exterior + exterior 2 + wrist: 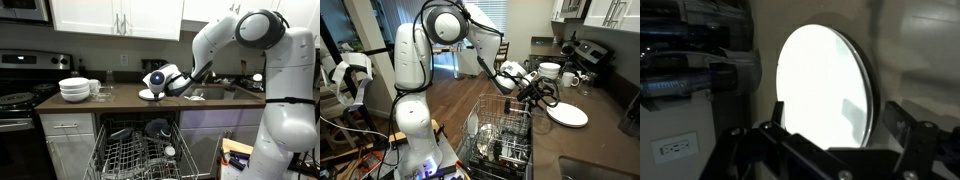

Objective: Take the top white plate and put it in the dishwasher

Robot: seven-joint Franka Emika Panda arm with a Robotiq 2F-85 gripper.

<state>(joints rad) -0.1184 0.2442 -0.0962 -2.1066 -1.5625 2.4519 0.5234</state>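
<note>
The top white plate (148, 96) (567, 116) lies flat on the dark counter, just above the dishwasher. In the wrist view the plate (825, 85) fills the middle as a bright oval. My gripper (160, 84) (538, 93) (840, 125) hovers close beside the plate, open. Its dark fingers (910, 128) frame the plate's near edge and hold nothing. Whether a finger touches the plate I cannot tell. The dishwasher (140, 150) (500, 135) stands open below the counter with its grey wire rack pulled out and a few dishes in it.
Stacked white bowls (75, 90) (550, 70) and a mug (96, 88) (570, 80) stand further along the counter, towards the black-topped stove (18, 100) (592, 55). A sink (215, 92) lies on the plate's other side. A wall outlet (675, 148) shows behind.
</note>
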